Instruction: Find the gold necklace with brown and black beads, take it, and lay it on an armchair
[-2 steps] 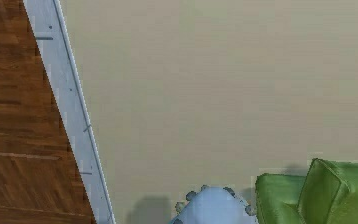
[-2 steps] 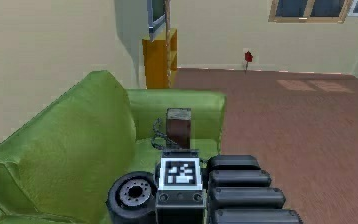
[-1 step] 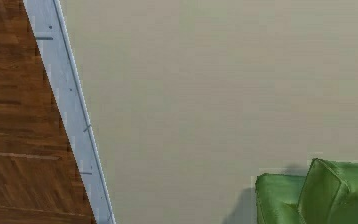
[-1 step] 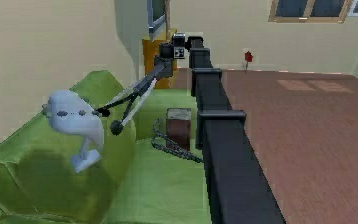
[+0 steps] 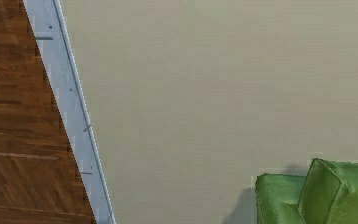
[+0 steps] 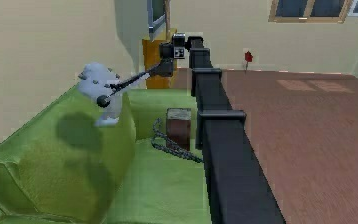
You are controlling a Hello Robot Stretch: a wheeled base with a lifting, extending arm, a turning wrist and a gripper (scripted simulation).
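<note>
A green armchair [image 6: 67, 160] takes up the arm side view's left, and its corner [image 5: 317, 195] shows at the forward view's bottom right. On its seat lie a small brown box [image 6: 177, 125] and a thin dark looped string [image 6: 173, 149] that could be the necklace. The dark arm [image 6: 222, 130] rises from the bottom edge. The gripper [image 6: 107, 99] reaches left over the armchair's back, its fingers ending at a white and pale blue lump [image 6: 99, 88]. I cannot tell whether it holds anything.
A beige wall [image 5: 217, 90] stands close ahead, with a grey door frame and wooden door [image 5: 22, 130] to the left. In the arm side view are brown carpet [image 6: 307, 130], an orange cabinet [image 6: 150, 50], a small red thing [image 6: 248, 58] by the far wall, and a window [image 6: 307, 8].
</note>
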